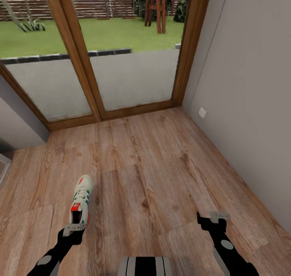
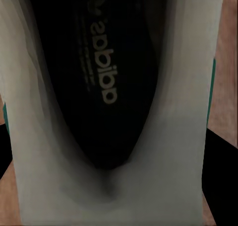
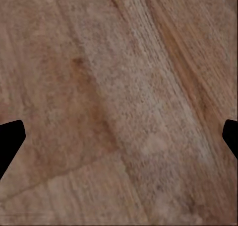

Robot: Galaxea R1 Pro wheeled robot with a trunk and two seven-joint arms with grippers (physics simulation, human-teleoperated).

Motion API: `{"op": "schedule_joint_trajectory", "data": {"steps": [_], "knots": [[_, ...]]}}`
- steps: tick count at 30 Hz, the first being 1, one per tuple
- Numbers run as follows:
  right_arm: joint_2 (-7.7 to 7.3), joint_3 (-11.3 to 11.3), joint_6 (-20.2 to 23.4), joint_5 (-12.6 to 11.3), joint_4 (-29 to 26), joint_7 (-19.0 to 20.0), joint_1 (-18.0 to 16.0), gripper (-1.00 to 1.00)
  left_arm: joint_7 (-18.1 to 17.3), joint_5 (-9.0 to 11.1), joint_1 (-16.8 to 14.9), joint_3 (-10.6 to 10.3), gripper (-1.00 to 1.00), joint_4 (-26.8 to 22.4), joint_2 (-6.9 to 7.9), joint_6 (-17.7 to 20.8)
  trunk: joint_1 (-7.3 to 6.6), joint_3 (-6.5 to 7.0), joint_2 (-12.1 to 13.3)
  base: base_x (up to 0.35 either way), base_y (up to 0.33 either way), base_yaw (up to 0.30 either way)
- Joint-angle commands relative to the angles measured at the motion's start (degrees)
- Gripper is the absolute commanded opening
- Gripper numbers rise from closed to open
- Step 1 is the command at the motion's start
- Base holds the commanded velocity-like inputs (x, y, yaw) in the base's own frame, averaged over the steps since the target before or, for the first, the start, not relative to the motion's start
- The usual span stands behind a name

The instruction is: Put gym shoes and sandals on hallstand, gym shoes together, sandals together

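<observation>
The corridor floor (image 1: 153,175) was light-brown wood-grain planking, running up to a wood-framed glass door (image 1: 101,66) with gravel and lawn beyond it. One gym shoe (image 1: 81,199) lay on those planks at the robot's left, toe pointing toward the door, white with green stripes and a red-orange patch at the tongue and heel. That was the single shoe in view.

The left hand (image 1: 73,230) sat at the shoe's heel end. In the left wrist view the shoe's dark insole (image 2: 106,77), printed with a brand name, and its white padded collar (image 2: 163,186) took up nearly everything, with dark finger shapes (image 2: 223,176) at either side; whether the hand was clenched on the shoe or merely straddling it could not be told.

The right hand (image 1: 213,219) hung over bare planks well apart from the shoe, released, its two dark fingertips (image 3: 10,139) spread wide at the edges of the right wrist view with floor between them (image 3: 119,107).

A grey wall (image 1: 246,86) bounded the floor on the right, carrying a small white wall plate (image 1: 202,112) low down. Another grey wall (image 1: 18,122) closed in the left side, and a pale object's edge (image 1: 3,165) showed at the far left. Between the walls the planks lay open from the shoe to the door.
</observation>
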Motion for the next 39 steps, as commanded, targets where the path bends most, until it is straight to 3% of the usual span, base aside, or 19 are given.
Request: {"op": "schedule_joint_trajectory", "data": {"steps": [1, 5, 17, 25, 29, 39], "knots": [[0.0, -0.01, -0.25, 0.12, 0.78, -0.31, 0.11, 1.0, -0.31, -0.52, 0.23, 0.52, -1.0, -0.05, -0.1, -0.25, -0.03, 0.27, 0.0, 0.0, 0.0, -0.177], [-0.04, -0.01, -2.01, 0.15, 5.24, -0.76, 0.47, 1.0, 0.3, -0.33, 2.0, 0.68, -1.0, -0.24, -0.32, -0.31, -0.14, 1.46, 0.06, 0.0, 0.0, -0.172], [0.01, 0.11, -19.5, 0.91, 21.99, -0.72, 0.65, 1.0, 0.88, 0.81, 6.62, 1.15, -1.0, -0.16, -0.35, -0.47, -0.45, 5.05, 0.22, 0.0, 0.0, -0.138], [0.13, 0.16, -21.67, 1.34, 24.71, -0.7, 0.67, 1.0, 0.9, 1.3, 8.53, 1.2, -1.0, -0.11, -0.19, -0.61, -0.65, 7.46, 0.32, 0.0, 0.0, -0.118], [0.25, 0.16, -21.88, 1.45, 25.09, -0.69, 0.7, 1.0, 0.92, 1.31, 9.48, 1.2, -1.0, -0.12, 0.04, -2.53, -0.76, 8.67, 0.38, 0.0, 0.0, -0.087], [0.71, 0.18, -21.93, 1.48, 26.88, -0.68, 0.7, 1.0, 4.01, 1.29, 10.99, 1.04, -1.0, 0.04, -0.37, -4.56, -1.01, 11.47, 0.51, 0.0, 0.0, -0.11]]}}
